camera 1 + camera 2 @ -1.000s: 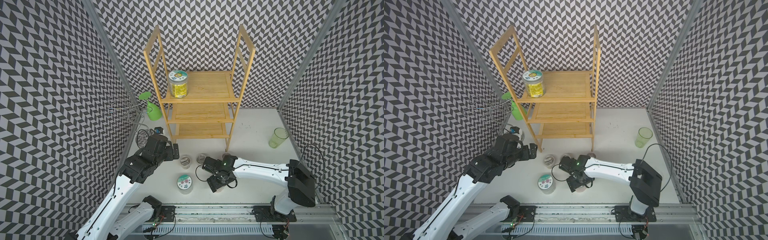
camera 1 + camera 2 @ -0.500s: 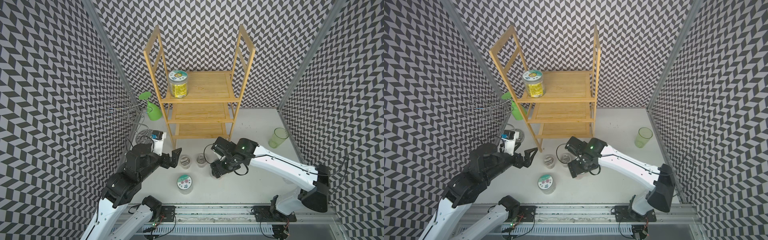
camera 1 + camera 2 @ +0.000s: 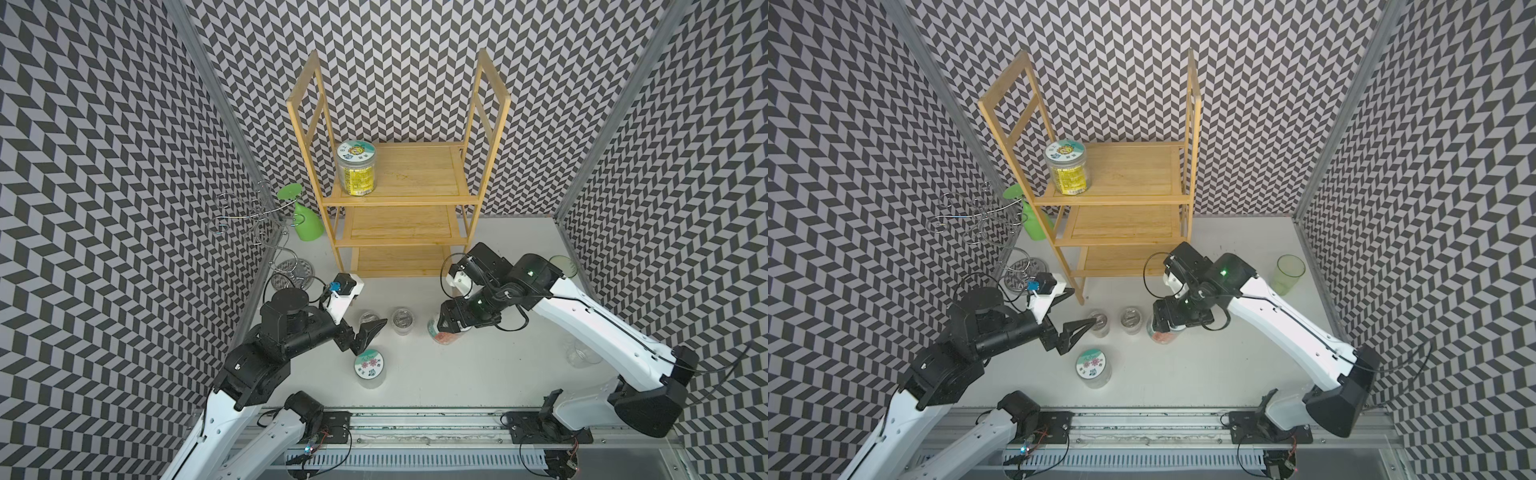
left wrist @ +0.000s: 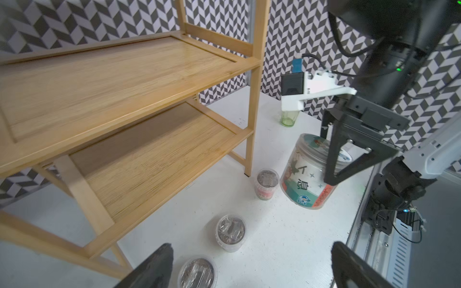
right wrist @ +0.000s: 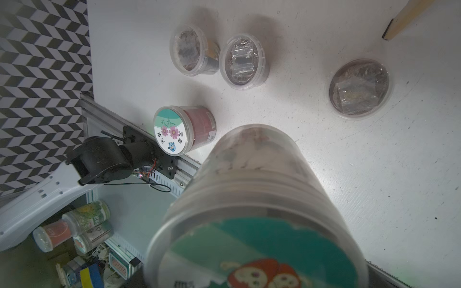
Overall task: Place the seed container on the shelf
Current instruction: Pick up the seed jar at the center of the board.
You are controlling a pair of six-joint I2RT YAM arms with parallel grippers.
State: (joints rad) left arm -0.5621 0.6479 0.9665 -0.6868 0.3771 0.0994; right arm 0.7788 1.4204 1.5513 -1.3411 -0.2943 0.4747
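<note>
My right gripper (image 4: 326, 157) is clamped wide across the seed container (image 4: 304, 179), up near its lid. The jar hangs tilted, base toward the table (image 3: 498, 374); I cannot tell if it is clear of the surface. My left gripper (image 3: 1080, 306) is spread and empty by the small tubs (image 3: 402, 319) at the jar's 9 o'clock. The shelf (image 3: 415, 178) stands at 12 o'clock.

Risks, as I judge them:
- Smooth, tilted plastic may rotate or slip in my grip.
- A low carry would clip a tier edge or the front post.
- The yellow-label jar (image 3: 355, 168) crowds the top tier's 9 o'clock end.
</note>
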